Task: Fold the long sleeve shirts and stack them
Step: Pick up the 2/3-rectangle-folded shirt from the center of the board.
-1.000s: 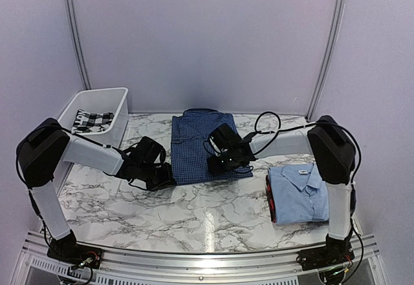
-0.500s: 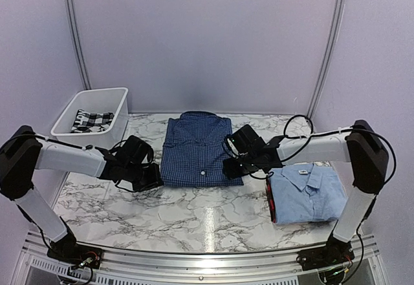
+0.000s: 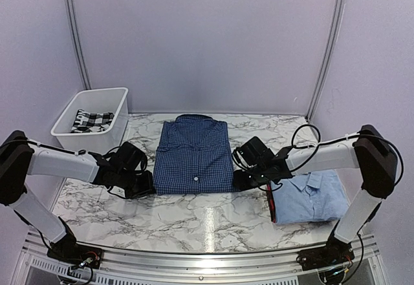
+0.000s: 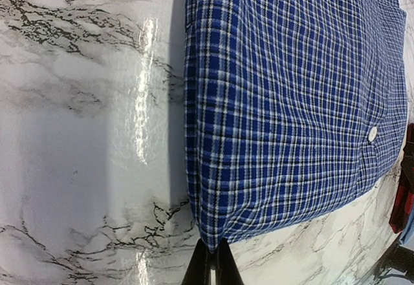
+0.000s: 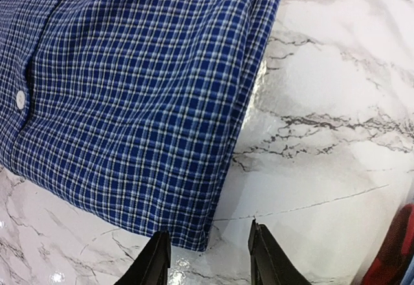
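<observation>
Dark blue shirt [image 3: 194, 156]: woven cloth with a fine white-on-blue check, folded to a neat rectangle, collar at the far end, button placket up. It is laid flat mid-worktop, between the two arms. Folded edges are seen as soft, rounded rolls in both wrist views.

Light blue shirt [image 3: 314, 194]: plain cloth, folded, collar up. It is placed at the right side of the worktop, apart from the dark one. A red item [image 3: 270, 201] is seen along its left edge; what it is cannot be told.

Left gripper [image 3: 143, 185]: set at the near-left corner of the dark blue shirt. In the left wrist view the fingers [image 4: 202, 265] are closed narrow, with the cloth corner pinched between the tips.

Right gripper [image 3: 240, 180]: set at the near-right corner. In the right wrist view the fingers [image 5: 157, 259] are partly open, with the corner lying between them and nothing gripped.

Worktop [image 3: 194, 223]: glossy white marble pattern with grey-black veins, light glare reflected. A metal rail [image 3: 194, 259] is fitted along the near edge.

White plastic bin [image 3: 120, 114]: at the far left, with a black-and-white checked cloth [image 3: 90, 120] inside.

Room: plain pale panel walls [image 3: 207, 39].

One white button [image 4: 372, 134] is shown close up by the left wrist view; finger spacing is not resolved in the top view.
</observation>
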